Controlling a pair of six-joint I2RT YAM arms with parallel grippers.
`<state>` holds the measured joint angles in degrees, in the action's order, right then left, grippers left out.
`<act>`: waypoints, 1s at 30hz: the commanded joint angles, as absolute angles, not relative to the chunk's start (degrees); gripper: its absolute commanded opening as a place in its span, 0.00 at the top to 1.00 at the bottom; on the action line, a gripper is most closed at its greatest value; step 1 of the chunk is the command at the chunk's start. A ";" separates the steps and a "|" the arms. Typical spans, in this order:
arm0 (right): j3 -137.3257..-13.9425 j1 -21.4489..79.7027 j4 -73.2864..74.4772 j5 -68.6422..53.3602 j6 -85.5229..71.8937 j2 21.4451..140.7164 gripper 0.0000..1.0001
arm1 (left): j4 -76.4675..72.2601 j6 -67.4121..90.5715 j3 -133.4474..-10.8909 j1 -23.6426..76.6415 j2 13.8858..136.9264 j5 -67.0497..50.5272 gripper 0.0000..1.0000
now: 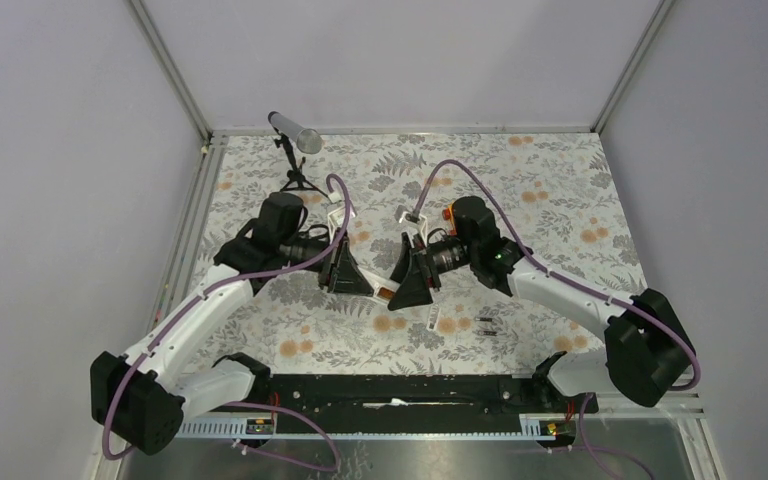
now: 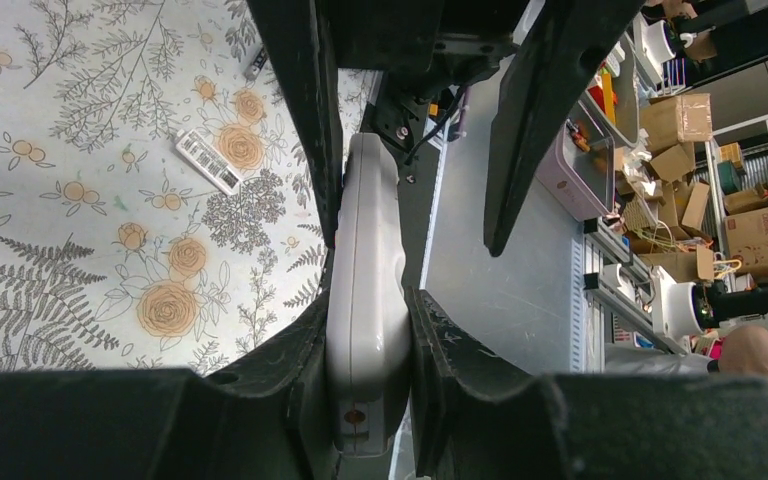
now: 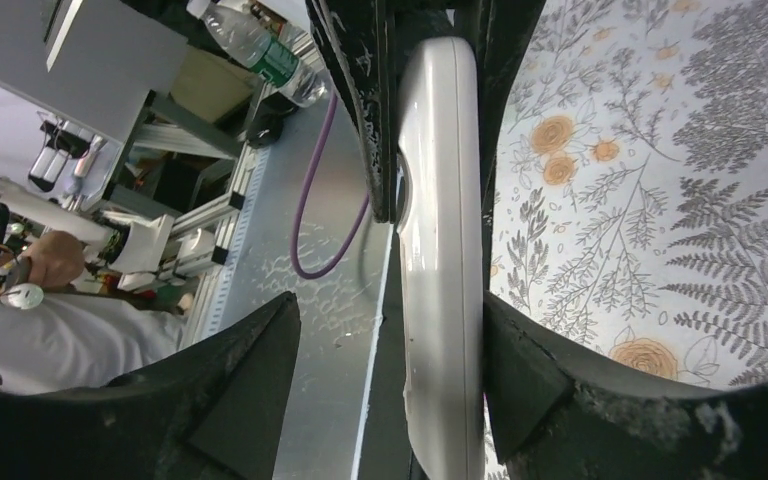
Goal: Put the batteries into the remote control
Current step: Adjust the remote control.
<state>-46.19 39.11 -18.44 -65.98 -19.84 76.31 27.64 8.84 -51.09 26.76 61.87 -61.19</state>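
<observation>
Remote control (image 2: 365,250) in left claw (image 2: 368,335) (clamped), right claw (image 3: 388,320) wide

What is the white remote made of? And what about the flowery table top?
The remote control looks like hard plastic, smooth and glossy: light streaks shine along its rounded edge. The table cover looks like printed cloth or vinyl, matte; which one is unclear.

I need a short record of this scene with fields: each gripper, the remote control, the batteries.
left gripper: shut on the remote control
right gripper: open around the remote control, one finger apart from it
remote control: held above the table, between both grippers
batteries: two, lying on the table, not loaded
</observation>
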 commanded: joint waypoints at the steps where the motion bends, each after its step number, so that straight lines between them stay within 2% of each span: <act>1: -50.86 41.29 -12.40 -69.11 -15.52 77.66 0.30 | 26.44 7.03 -55.03 26.96 60.29 -63.19 1.00; 3: -51.64 42.00 -10.56 -68.23 -13.99 78.05 0.37 | 26.45 7.03 -55.26 27.06 59.89 -62.84 1.00; 6: -52.05 42.12 -13.00 -68.65 -16.76 78.71 0.57 | 26.46 7.20 -55.34 27.07 59.37 -61.66 1.00; 11: -51.00 42.22 -21.47 -67.97 -23.88 78.82 0.83 | 24.64 8.40 -54.92 27.07 57.91 -59.14 0.89; 12: -50.61 42.27 -23.29 -67.64 -25.47 78.58 0.86 | 23.26 9.54 -54.60 27.07 57.47 -58.36 0.78; 16: -48.57 42.18 -31.26 -64.22 -30.52 77.23 0.92 | 9.49 20.15 -50.05 27.02 55.31 -51.31 0.21; 17: -47.95 42.18 -32.79 -62.82 -31.45 76.91 0.93 | 4.30 26.45 -48.32 26.99 54.88 -48.40 0.12; 20: -45.20 42.10 -41.68 -57.20 -38.55 76.43 0.93 | -12.76 43.15 -42.56 26.81 54.75 -39.81 0.02; 22: -43.14 42.12 -50.60 -53.53 -45.47 77.16 0.92 | -30.93 54.15 -36.70 26.81 54.92 -36.65 0.01; 24: -41.56 42.14 -58.06 -50.37 -51.09 78.34 0.91 | -41.57 61.42 -32.42 26.81 55.03 -33.53 0.01; 27: -40.62 42.15 -61.74 -45.04 -53.20 78.56 0.91 | -42.82 64.24 -30.20 26.83 53.72 -28.93 0.01; 29: -40.78 42.12 -60.45 -42.06 -52.13 77.84 0.92 | -40.59 63.66 -29.75 26.85 51.98 -26.74 0.08; 30: -40.95 42.12 -59.17 -40.85 -51.52 77.58 0.92 | -39.86 63.37 -29.53 26.81 51.16 -25.86 0.15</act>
